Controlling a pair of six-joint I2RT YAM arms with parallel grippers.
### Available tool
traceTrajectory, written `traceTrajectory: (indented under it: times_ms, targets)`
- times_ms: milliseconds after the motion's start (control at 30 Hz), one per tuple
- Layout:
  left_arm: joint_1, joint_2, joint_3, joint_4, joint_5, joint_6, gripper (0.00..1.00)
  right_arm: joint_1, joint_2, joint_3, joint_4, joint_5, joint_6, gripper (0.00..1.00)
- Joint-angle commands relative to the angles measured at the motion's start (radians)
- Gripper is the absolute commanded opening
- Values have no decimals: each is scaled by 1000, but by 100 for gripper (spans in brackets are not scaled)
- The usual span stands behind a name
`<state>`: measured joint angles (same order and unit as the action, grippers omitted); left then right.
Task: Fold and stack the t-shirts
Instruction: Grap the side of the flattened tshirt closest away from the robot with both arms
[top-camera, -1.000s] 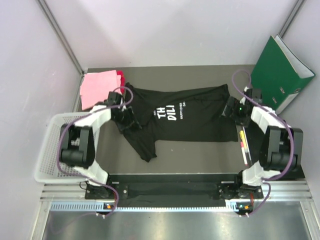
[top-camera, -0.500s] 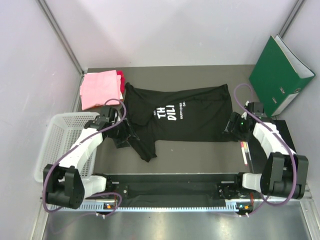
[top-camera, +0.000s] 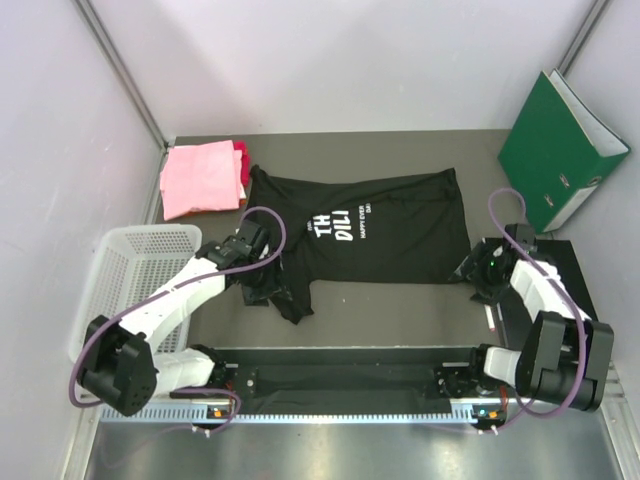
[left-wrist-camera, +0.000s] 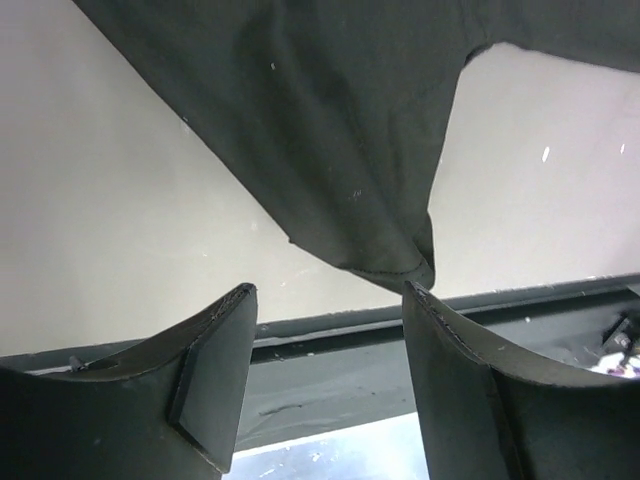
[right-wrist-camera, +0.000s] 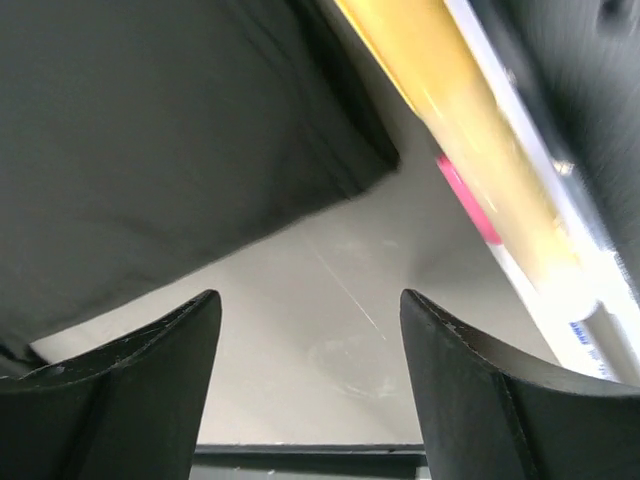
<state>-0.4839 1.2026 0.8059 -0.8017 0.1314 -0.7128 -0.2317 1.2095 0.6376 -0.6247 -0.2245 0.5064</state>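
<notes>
The black t-shirt (top-camera: 370, 228) with white chest lettering lies spread flat in the table's middle, one sleeve (top-camera: 292, 298) trailing toward the near edge. A folded light pink t-shirt (top-camera: 200, 178) lies at the back left on a darker pink-red one (top-camera: 241, 158). My left gripper (top-camera: 272, 297) is open and empty, low beside that sleeve (left-wrist-camera: 350, 180). My right gripper (top-camera: 472, 279) is open and empty just off the shirt's near right corner (right-wrist-camera: 150, 150).
A white mesh basket (top-camera: 125, 285) stands at the left edge. A green binder (top-camera: 560, 145) leans at the back right. A black board with a yellow, pink and white strip (top-camera: 487, 293) lies beside my right gripper; the strip also shows in the right wrist view (right-wrist-camera: 470, 120).
Both arms have pulled back toward the near edge. My left gripper moved from the shirt's left side down to the sleeve. My right gripper slid from the shirt's right edge to its near corner.
</notes>
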Motion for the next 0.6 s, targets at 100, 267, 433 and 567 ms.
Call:
traceTrajectory:
  times_ms: [100,267,433,567]
  targets:
    - [-51,6,90,-59,-172,3,64,-37,35,-90,177,-118,172,70]
    - [-116,20,102,-77,-219,26,64,-41,39,-92,236,-76,211,67]
    - [-214,64,101,-74,-266,27,64,-44,70,-96,302,-23,231,61]
    - [-281,81,98,-48,-282,7,64,-47,104,-90,374,5,235,28]
